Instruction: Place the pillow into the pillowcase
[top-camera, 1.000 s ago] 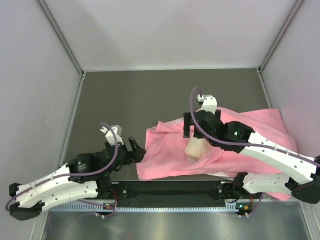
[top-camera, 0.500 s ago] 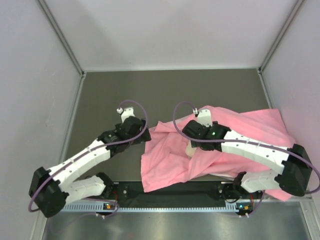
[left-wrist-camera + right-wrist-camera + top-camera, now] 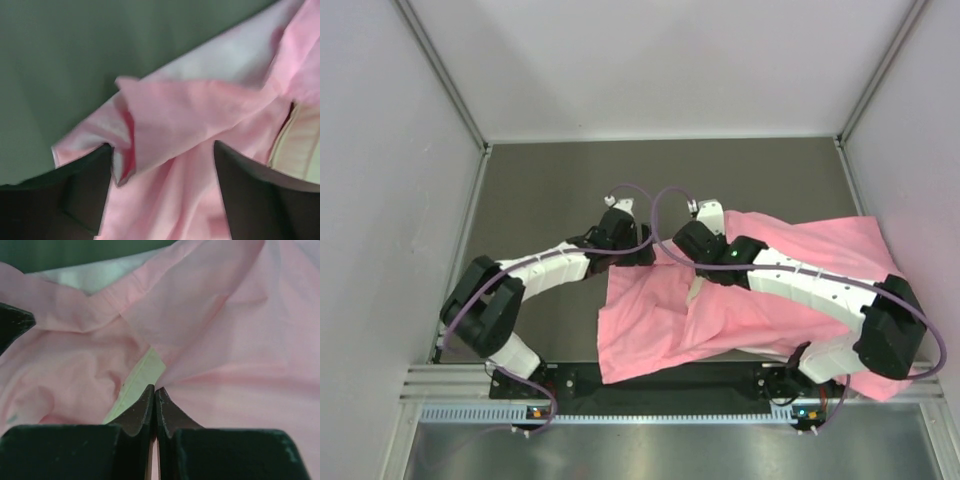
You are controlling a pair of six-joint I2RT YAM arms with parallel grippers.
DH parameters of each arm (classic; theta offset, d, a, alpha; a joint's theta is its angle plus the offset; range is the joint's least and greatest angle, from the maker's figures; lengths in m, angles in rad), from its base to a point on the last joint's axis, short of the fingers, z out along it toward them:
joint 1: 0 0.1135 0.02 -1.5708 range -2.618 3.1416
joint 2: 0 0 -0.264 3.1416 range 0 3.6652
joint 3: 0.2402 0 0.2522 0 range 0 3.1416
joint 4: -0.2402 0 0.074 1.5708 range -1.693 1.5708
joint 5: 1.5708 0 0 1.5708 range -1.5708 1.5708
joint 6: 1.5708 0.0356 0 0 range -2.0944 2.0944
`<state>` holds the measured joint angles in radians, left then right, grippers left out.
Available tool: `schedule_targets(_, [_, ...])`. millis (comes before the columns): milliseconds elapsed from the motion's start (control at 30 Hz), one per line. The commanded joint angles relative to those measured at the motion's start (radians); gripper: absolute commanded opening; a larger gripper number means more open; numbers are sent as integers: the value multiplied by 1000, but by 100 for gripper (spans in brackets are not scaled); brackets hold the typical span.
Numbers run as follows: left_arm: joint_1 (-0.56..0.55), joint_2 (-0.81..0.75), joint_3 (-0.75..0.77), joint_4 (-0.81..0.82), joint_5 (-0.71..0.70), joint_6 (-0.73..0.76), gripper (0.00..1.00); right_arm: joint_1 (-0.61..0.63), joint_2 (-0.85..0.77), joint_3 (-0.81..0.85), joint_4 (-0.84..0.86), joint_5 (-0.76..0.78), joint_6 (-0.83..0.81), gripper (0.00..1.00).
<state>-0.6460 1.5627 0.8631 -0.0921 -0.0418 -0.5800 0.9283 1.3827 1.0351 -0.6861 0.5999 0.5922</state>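
The pink pillowcase (image 3: 650,320) lies crumpled across the right half of the table. Only a cream sliver of the pillow (image 3: 697,291) shows through a gap in the folds; it also appears in the left wrist view as pillow (image 3: 297,145) and in the right wrist view as pillow (image 3: 137,382). My right gripper (image 3: 694,272) is shut, its tips (image 3: 155,389) pinching a pillowcase (image 3: 225,340) edge beside that gap. My left gripper (image 3: 638,252) is at the case's upper left corner, jaws apart (image 3: 162,147), straddling a fold of pillowcase (image 3: 170,115).
The dark table (image 3: 560,190) is walled by pale panels on the left, back and right. The pillowcase trails over the near right edge by the right arm's base (image 3: 820,365). The two wrists are close together near the table's middle.
The left arm has swung from the near left up to the pillowcase's corner, its jaws narrowing. The right gripper has dropped onto the fabric and shut. Less of the pillow shows.
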Motion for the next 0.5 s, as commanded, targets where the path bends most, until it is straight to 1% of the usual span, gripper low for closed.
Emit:
schedule_targets(0, [29, 57, 91, 129, 3, 63, 74, -25, -4, 69, 201, -81, -40, 0])
schedule_targets(33, [42, 101, 108, 133, 6, 65, 64, -35, -7, 66, 253, -98, -43, 0])
schedule_targets(67, [70, 123, 123, 143, 37, 66, 40, -52, -7, 63, 276, -132, -46, 0])
schedule_targets(100, [84, 144, 154, 147, 72, 68, 24, -63, -5, 59, 298, -153, -55, 0])
schedule_targets(133, [100, 181, 171, 150, 97, 65, 10, -72, -2, 60, 321, -172, -58, 0])
schedule_targets(167, [130, 197, 188, 149, 135, 63, 0, -89, 12, 65, 354, -211, -63, 0])
schedule_targets(233, [169, 218, 240, 96, 163, 48, 0, -103, 38, 92, 376, -250, -86, 0])
schedule_targets(300, [236, 206, 246, 55, 143, 20, 0, -106, 78, 123, 407, -308, -109, 0])
schedule_targets(333, [264, 176, 238, 46, 140, 13, 0, -105, 104, 134, 421, -334, -117, 0])
schedule_targets(367, [323, 156, 228, 40, 129, 3, 0, -105, 117, 143, 463, -407, -124, 0])
schedule_targets(433, [383, 90, 202, 19, 106, -14, 0, -100, 159, 174, 511, -494, -146, 0])
schedule_targets(467, [438, 70, 195, -13, 94, -15, 0, -95, 176, 187, 529, -594, -158, 0])
